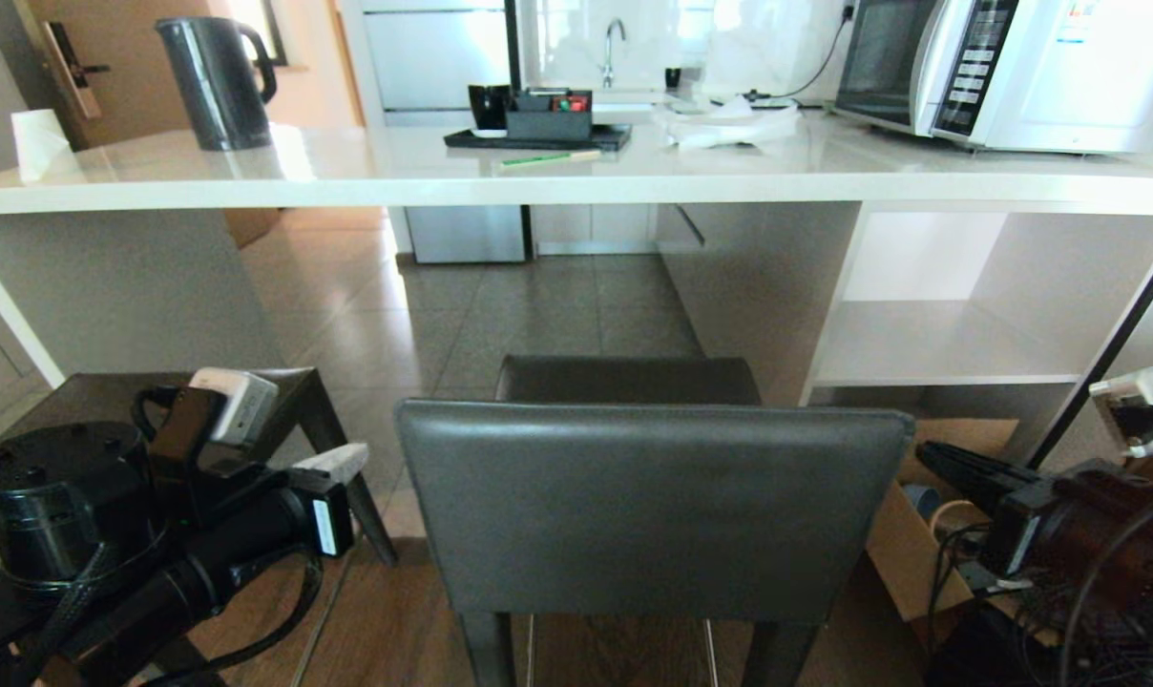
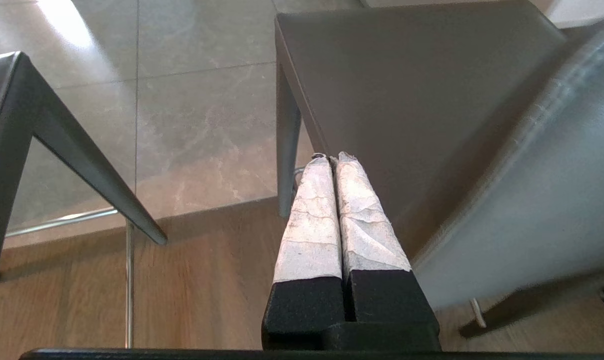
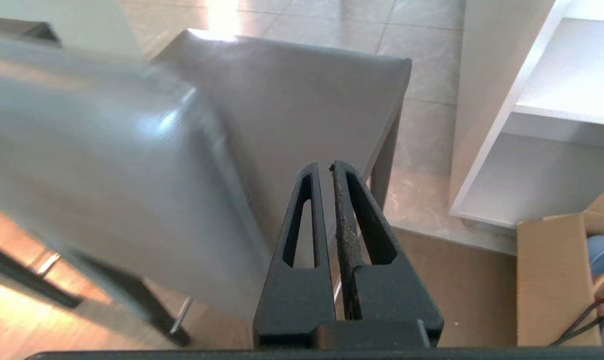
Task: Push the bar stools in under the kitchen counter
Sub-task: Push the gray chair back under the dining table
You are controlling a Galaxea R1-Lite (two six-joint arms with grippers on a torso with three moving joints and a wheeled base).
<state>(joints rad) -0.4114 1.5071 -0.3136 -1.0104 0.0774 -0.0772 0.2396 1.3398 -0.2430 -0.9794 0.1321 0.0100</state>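
No legible text, brand, number or sign in any view. Microwave, right end of counter: control panel carries rows of button markings and white side panel bears small coloured sticker, both too small to read. White tag on left arm: print unreadable.

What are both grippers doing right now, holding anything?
Left gripper: closed, empty, beside the centre bar stool.
Right gripper: closed, empty, on that stool's other side.
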